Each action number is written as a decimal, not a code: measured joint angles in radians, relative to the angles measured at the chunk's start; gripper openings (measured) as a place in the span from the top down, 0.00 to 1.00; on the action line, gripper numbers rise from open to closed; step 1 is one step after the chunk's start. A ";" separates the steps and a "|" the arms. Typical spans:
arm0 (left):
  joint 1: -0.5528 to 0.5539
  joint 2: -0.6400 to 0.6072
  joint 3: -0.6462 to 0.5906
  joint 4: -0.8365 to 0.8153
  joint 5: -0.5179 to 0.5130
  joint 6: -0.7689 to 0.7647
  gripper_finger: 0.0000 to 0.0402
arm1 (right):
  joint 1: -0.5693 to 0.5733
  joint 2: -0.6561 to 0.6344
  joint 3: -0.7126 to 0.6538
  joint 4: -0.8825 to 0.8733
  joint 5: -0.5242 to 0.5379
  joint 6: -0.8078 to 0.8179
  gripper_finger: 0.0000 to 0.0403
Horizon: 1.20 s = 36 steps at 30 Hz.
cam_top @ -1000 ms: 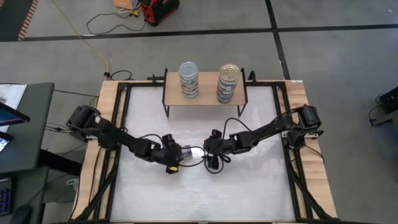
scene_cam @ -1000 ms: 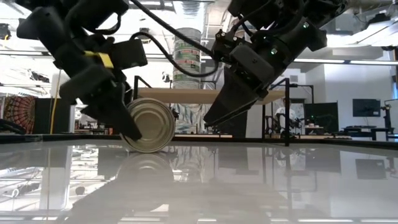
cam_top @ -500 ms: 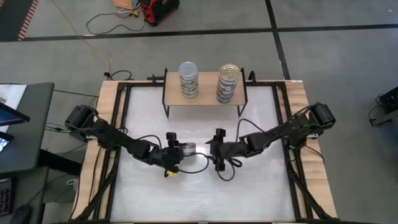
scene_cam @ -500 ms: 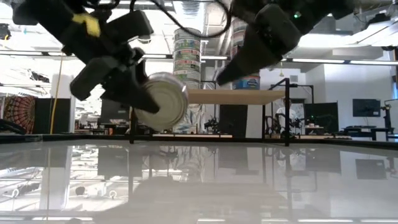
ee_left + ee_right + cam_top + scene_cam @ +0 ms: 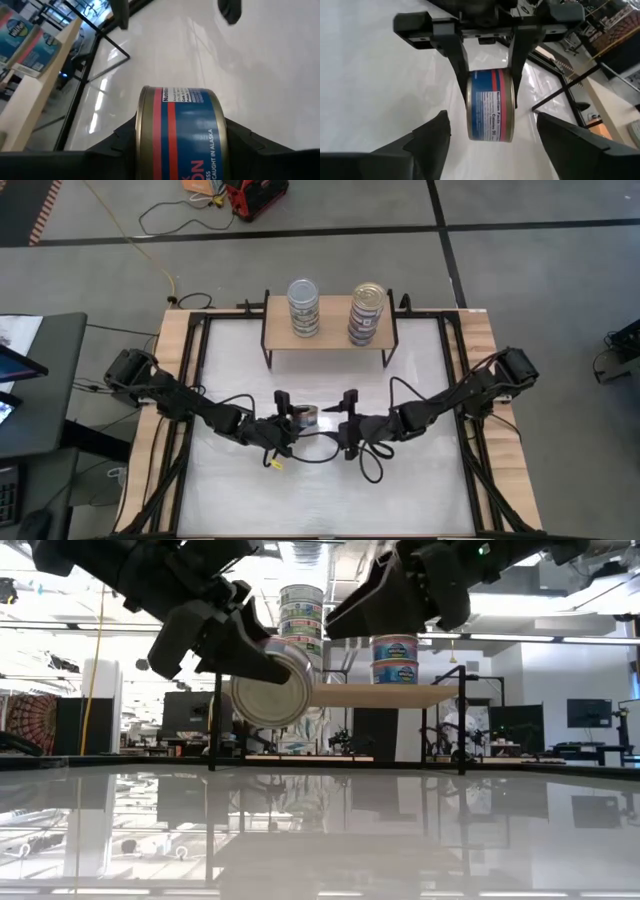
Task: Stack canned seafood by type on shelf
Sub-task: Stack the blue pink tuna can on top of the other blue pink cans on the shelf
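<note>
A tin (image 5: 305,416) is clamped on its side between the fingers of the left gripper (image 5: 293,419) and held clear above the middle of the table (image 5: 400,490). The right gripper (image 5: 345,423), spread wide and empty, is held just beside it. Two stacks (image 5: 303,307) are seen on the shelf (image 5: 330,337) at the far edge.

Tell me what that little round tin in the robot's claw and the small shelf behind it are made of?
The short round blue-labelled tin, clamped in the left gripper, looks metal: shiny silver end, glossy blue-and-red paper wrap. The low rectangular shelf seems pale matte wood on thin black legs, probably metal.
</note>
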 joint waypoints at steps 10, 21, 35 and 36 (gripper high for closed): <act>-0.014 0.001 0.000 0.108 0.003 0.140 0.54 | -0.007 0.003 0.000 -0.001 -0.002 -0.030 0.06; -0.036 0.001 0.000 0.337 0.006 0.412 0.54 | -0.011 0.004 0.000 0.051 0.062 -0.161 0.07; -0.030 0.000 0.000 0.380 -0.006 0.440 0.52 | -0.016 0.005 0.000 0.069 0.076 -0.224 0.46; -0.030 0.000 0.000 0.379 -0.012 0.423 0.51 | -0.016 0.005 0.000 0.070 0.076 -0.228 0.46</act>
